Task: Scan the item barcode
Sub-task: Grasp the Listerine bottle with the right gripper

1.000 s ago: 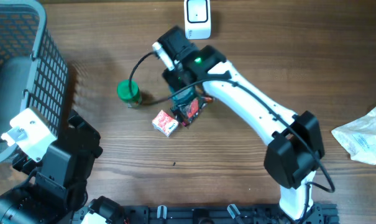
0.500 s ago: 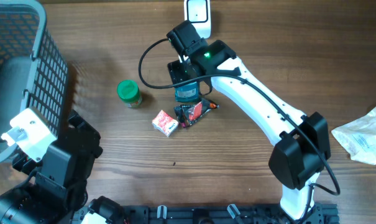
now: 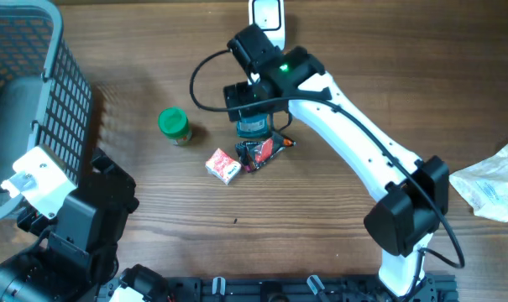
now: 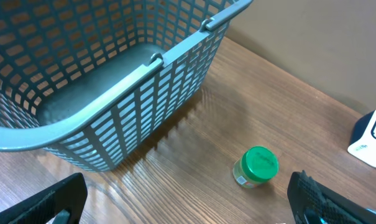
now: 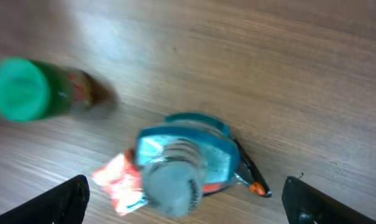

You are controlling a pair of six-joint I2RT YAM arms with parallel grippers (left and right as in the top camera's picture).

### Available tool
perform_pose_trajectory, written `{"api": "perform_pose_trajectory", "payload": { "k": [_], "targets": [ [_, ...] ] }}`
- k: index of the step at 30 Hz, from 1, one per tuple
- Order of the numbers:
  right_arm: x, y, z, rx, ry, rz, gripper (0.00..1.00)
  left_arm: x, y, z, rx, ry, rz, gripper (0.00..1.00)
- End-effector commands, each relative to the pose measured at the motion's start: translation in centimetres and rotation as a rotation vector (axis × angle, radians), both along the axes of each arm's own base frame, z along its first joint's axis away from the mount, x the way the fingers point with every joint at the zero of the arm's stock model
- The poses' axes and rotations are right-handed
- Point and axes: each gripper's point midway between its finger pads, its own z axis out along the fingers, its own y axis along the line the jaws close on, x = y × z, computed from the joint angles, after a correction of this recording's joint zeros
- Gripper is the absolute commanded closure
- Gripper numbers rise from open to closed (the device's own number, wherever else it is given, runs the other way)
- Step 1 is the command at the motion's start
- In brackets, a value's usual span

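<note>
A teal bottle [image 3: 254, 127] with a grey cap [image 5: 172, 180] stands on the table, just in front of the white scanner [image 3: 268, 17]. My right gripper [image 3: 252, 109] hangs directly over it, open, its fingers [image 5: 57, 200] wide on either side and clear of the bottle. A dark red packet [image 3: 267, 149] lies against the bottle's base, a red-and-white box [image 3: 223, 165] beside that, and a green-lidded jar [image 3: 174, 124] further left. My left gripper [image 4: 188, 208] is open and empty at the near left, with the jar [image 4: 256, 167] ahead of it.
A grey mesh basket [image 3: 18, 101] fills the far left, and its wall [image 4: 113, 99] looms in the left wrist view. A crumpled white bag [image 3: 493, 186] lies at the right edge. The right arm's cable [image 3: 195, 84] loops over the table near the jar.
The right gripper swung back from the packet toward the scanner, set the teal bottle upright and opened its jaws wide. The left arm stayed still.
</note>
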Motion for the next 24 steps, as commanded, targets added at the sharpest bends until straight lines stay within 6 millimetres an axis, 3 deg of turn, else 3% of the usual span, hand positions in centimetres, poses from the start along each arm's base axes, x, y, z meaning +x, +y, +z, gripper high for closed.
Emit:
{"api": "perform_pose_trajectory", "payload": {
  "k": [1, 5, 12, 19, 24],
  "targets": [
    [0.1, 1.2, 4.6, 0.137, -0.022, -0.054, 0.00, -0.1, 0.4, 0.3, -0.011, -0.018, 0.031, 0.00],
    [-0.2, 1.5, 3.7, 0.189, 0.105, -0.073, 0.00, -0.4, 0.5, 0.0, -0.005, 0.000, 0.034, 0.00],
    [1.7, 2.7, 3.1, 0.257, 0.147, -0.113, 0.01, -0.5, 0.6, -0.1, -0.001, 0.008, 0.036, 0.00],
    [1.4, 1.4, -2.7, 0.113, 0.273, -0.200, 0.01, -0.5, 0.6, -0.1, -0.001, 0.008, 0.036, 0.00],
    [1.5, 0.5, -3.8, 0.059, 0.276, -0.232, 0.01, -0.5, 0.6, -0.1, -0.004, 0.006, 0.037, 0.00]
  ]
}}
